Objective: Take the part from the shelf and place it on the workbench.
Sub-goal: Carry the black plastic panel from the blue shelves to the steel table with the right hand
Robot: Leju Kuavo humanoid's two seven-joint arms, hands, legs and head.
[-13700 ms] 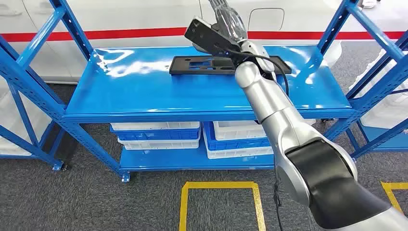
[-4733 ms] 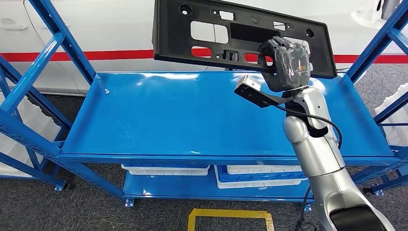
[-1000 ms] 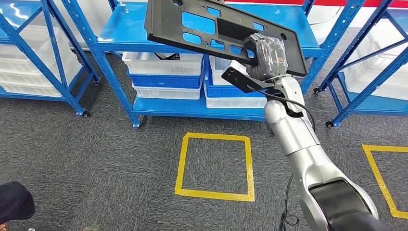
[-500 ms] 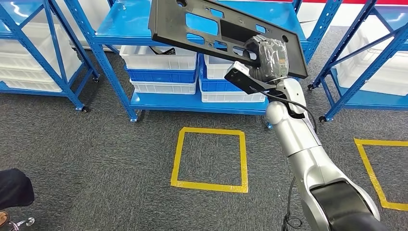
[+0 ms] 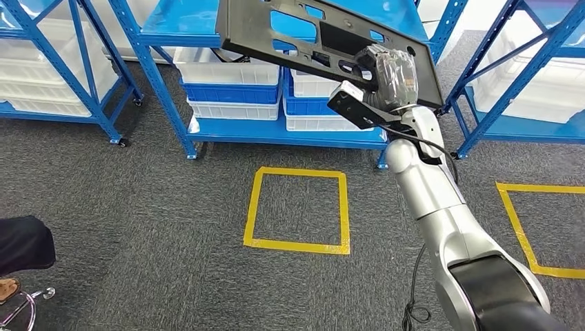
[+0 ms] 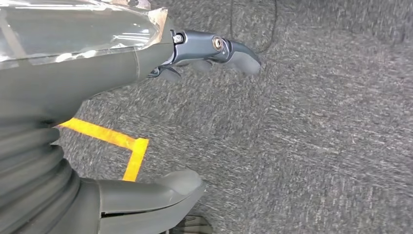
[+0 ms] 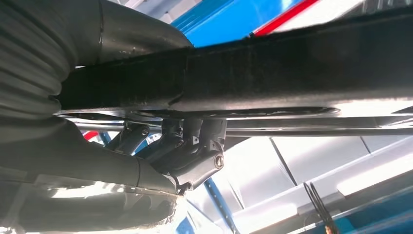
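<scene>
The right hand point(image 5: 388, 77) grips the black part point(image 5: 290, 34) at its near edge and holds it up in the air, in front of the blue shelf point(image 5: 186, 21). The left hand point(image 6: 146, 63) hangs over grey carpet point(image 6: 316, 136), fingers apart, holding nothing.

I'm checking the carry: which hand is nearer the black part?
Right. The right hand grips the black part near one end, held up in front of the shelf. The left hand hangs over the carpet, holding nothing.
</scene>
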